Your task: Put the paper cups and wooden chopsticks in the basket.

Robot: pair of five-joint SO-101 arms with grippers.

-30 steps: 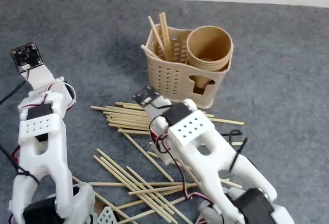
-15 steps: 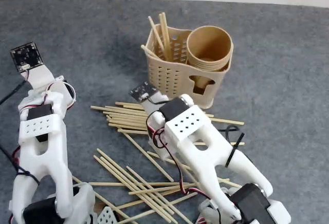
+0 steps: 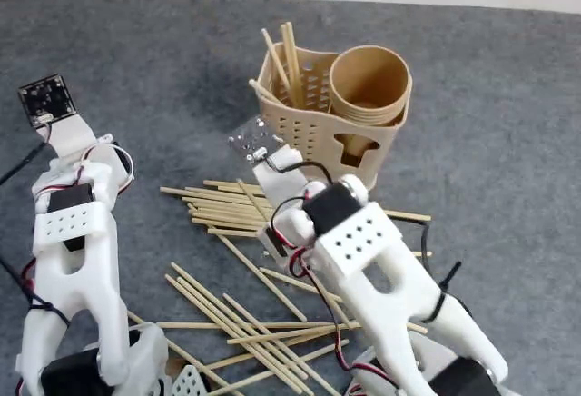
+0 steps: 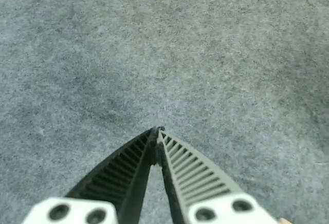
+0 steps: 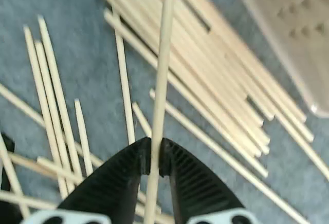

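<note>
Right hand (image 5: 154, 149) clamps one chopstick (image 5: 162, 70) near basket (image 3: 313, 137); at least three chopsticks (image 3: 289, 55), one nested cup stack (image 3: 369, 83) inside basket. Left hand (image 4: 157, 134) pressed together, empty.

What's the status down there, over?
Right gripper shut on one chopstick, above the loose pile. Left gripper shut, empty, over grey carpet. Basket holds cups, a few chopsticks; nothing seems to block it.
</note>
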